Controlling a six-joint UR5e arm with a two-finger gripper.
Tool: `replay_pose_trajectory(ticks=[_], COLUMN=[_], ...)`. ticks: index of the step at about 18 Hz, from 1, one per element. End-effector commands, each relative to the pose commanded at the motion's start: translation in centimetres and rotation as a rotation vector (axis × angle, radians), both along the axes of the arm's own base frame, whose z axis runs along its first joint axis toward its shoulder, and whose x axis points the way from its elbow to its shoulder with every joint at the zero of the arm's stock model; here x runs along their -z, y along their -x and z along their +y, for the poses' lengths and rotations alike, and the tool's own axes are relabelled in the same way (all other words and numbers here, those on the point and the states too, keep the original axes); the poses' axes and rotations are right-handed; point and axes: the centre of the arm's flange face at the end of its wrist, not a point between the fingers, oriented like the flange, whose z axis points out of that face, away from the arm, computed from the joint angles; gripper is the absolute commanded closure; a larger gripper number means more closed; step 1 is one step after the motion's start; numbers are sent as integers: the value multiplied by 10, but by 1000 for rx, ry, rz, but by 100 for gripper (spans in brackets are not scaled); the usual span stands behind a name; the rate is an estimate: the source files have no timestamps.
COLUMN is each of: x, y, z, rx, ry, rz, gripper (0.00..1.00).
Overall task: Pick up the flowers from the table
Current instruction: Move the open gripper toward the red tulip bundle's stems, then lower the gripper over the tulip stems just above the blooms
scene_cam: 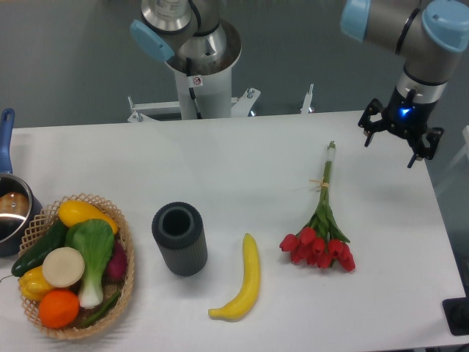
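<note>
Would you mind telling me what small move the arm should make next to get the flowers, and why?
Probably shift the gripper toward the stems and lower it there. It hangs open off to one side of the flowers, which lie untouched on the table, thin stems pointing toward the far edge.

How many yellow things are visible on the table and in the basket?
3: a banana lying on the table, and two yellow vegetables in the basket. Others may be hidden underneath.

Behind the work surface we see a plain dull grey-blue floor [66, 66], evenly lit with no hard shadows, plus a second robot arm, a white metal bracket [157, 110] with bolts at the far edge and something dark [458, 315] at the bottom right corner.
</note>
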Motion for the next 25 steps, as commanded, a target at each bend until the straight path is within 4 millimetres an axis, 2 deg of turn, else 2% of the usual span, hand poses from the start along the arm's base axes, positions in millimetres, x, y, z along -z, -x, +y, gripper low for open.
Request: replay_pose_trajectory(ticks=[4, 12, 15, 19, 22, 25], x=[-2, 17, 37, 51, 72, 80], y=[1, -3, -5, -4, 2, 9], z=[2, 2, 9, 29, 45, 53], rx=[4, 0, -106, -154, -270, -311], ry=[6, 4, 3, -29, -30, -54], rz=[4, -33, -88, -95, -149, -177], gripper=[0, 0, 0, 0, 0, 0])
